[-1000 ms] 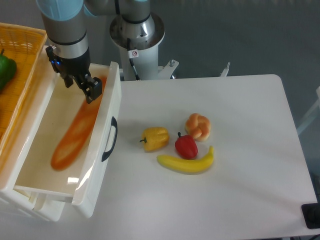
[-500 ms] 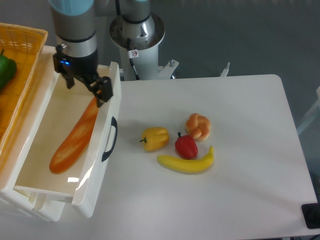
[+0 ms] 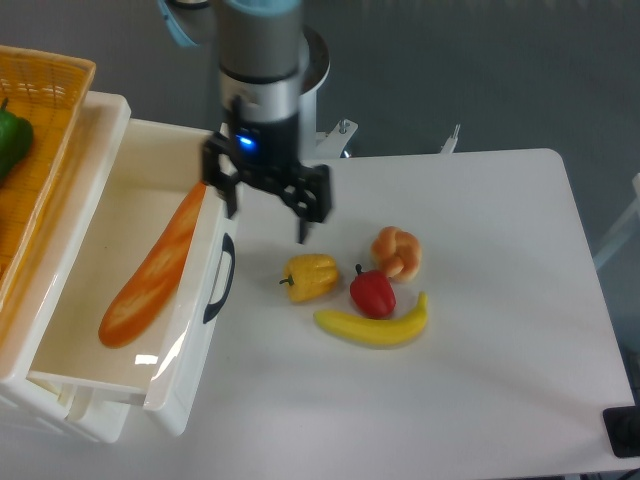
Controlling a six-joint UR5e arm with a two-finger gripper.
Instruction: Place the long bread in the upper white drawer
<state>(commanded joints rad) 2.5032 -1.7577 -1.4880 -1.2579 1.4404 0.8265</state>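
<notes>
The long bread (image 3: 152, 268), an orange-brown baguette-shaped loaf, lies slantwise inside the upper white drawer (image 3: 70, 300), its far end leaning on the drawer's front wall. The drawer is pulled open, with a curved black handle (image 3: 219, 279) on its front. My gripper (image 3: 268, 212) is open and empty. It hangs over the table just right of the drawer's front wall, apart from the bread.
A yellow pepper (image 3: 311, 276), a red pepper (image 3: 373, 291), a knotted bun (image 3: 397, 252) and a yellow banana (image 3: 373, 326) lie mid-table. A yellow wicker basket (image 3: 45, 120) with a green pepper (image 3: 11, 142) stands at the far left.
My gripper has left the bread in the drawer and moved right, out over the table. The bread has settled slightly and lies still.
</notes>
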